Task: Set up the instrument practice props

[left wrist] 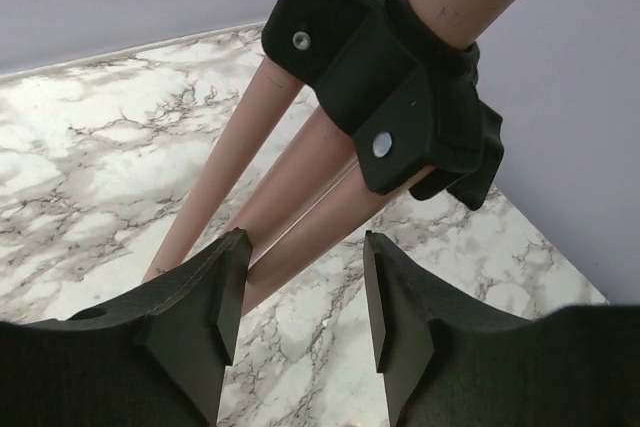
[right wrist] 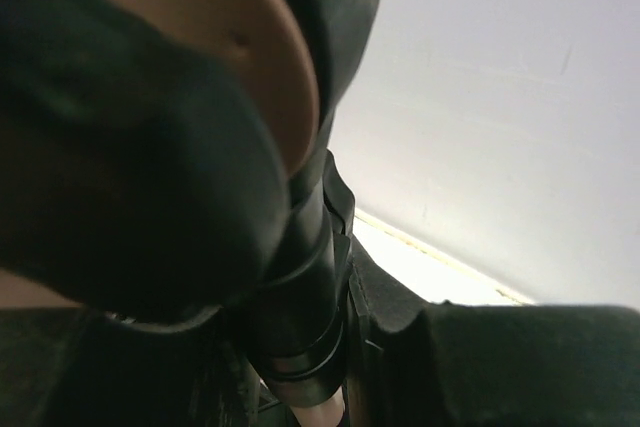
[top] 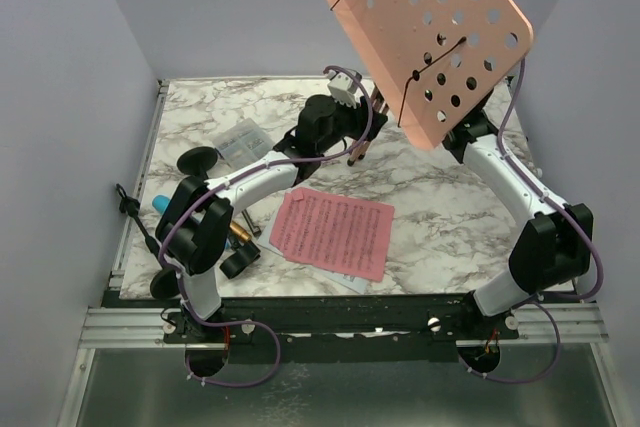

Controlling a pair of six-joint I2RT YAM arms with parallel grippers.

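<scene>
The pink perforated music rack [top: 430, 32] is held tilted in the air at the back right. My right gripper [right wrist: 335, 372] is shut on the black collar [right wrist: 300, 287] of its pole; in the top view the rack's plate mostly hides this gripper. The rack's thin pink tripod legs [left wrist: 290, 172] hang folded together under a black hub [left wrist: 385, 77]. My left gripper [left wrist: 305, 242] is open around the legs, its left fingertip against one leg; it also shows in the top view [top: 358, 150]. A pink sheet-music page [top: 335, 230] lies mid-table over a white page [top: 352, 283].
At the left lie a clear compartment box [top: 240, 139], a black round-based mic mount [top: 197, 159], a blue microphone [top: 160, 204], a gold microphone [top: 243, 234] and a second black mount [top: 165, 282]. Walls close in the marble table [top: 440, 237] on three sides.
</scene>
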